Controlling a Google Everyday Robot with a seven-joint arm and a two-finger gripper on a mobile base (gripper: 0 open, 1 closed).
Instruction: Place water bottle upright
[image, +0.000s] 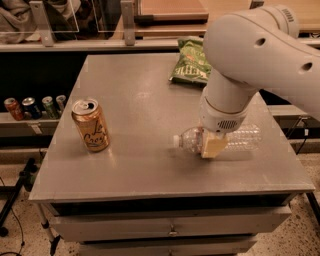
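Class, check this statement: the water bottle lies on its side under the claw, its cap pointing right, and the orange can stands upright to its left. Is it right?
No. The camera view shows the water bottle lying on its side under the claw with its cap pointing left, towards the orange can, which does stand upright to its left.
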